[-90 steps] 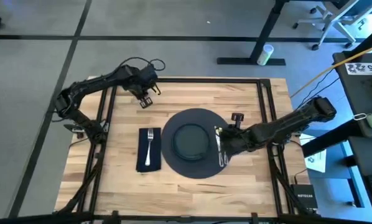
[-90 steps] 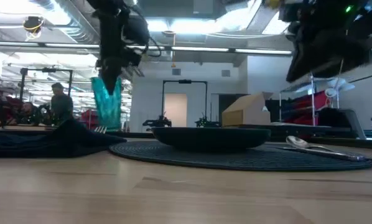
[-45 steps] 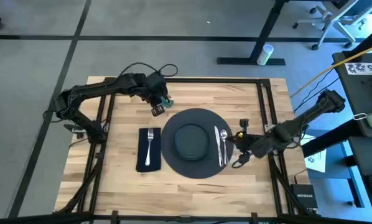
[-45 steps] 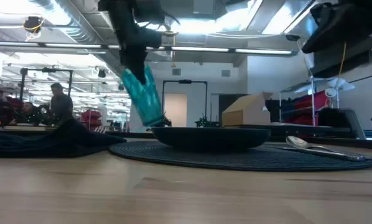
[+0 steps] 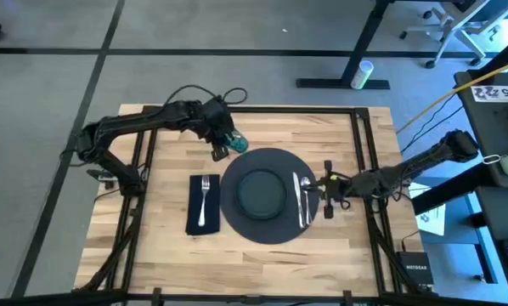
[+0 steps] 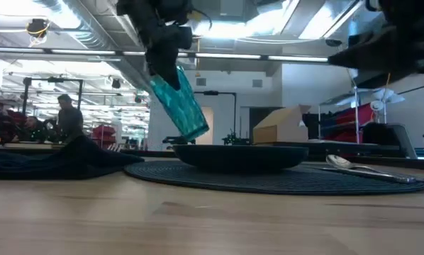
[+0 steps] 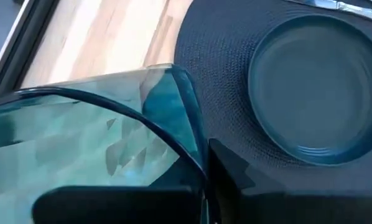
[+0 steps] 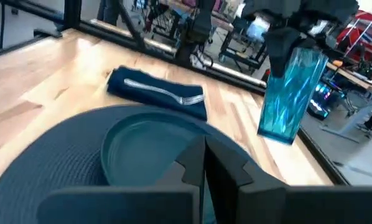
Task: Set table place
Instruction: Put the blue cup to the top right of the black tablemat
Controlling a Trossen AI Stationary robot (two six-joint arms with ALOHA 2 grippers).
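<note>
- Cup step in hand: faceted teal glass cup (image 6: 178, 101) aloft and tilted, off the light butcher-block wooden table (image 5: 262, 255), at about eleven o'clock of the large dark grey round woven charger (image 5: 266, 230).
- Next: upright it and lower to bare wood beyond the charger's rim.
- Left gripper (image 5: 217, 139) clamped on the cup's wall at the rim, arm reaching from nine o'clock.
- Right gripper (image 5: 330, 188) idle at three o'clock, fingers pressed together, beside the silver knife and spoon (image 5: 302, 198).
</note>
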